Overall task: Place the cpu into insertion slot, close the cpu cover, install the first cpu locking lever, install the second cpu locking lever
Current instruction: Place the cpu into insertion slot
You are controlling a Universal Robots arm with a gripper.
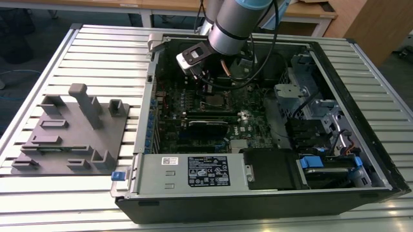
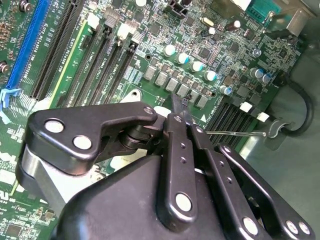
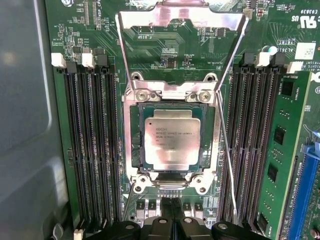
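Seen from above in the first wrist view, the cpu (image 3: 172,137) lies flat and square inside the insertion slot (image 3: 137,145), dull metal top facing up, with the slot's dark rim showing all round it. The cpu cover (image 3: 180,19), a thin silvery frame with a large window, is swung open on its hinge at one edge of the slot and tilts up away from it. A thin wire locking lever (image 3: 226,145) runs just beside the slot. The gripper (image 3: 172,212) hovers near the slot's edge opposite the hinge, its two black fingers pressed together with nothing between them. The cover looks light and stiff, and its outer bar seems the best place to push. The chip looks light, rigid and delicate underneath, so it is best touched at its edges.
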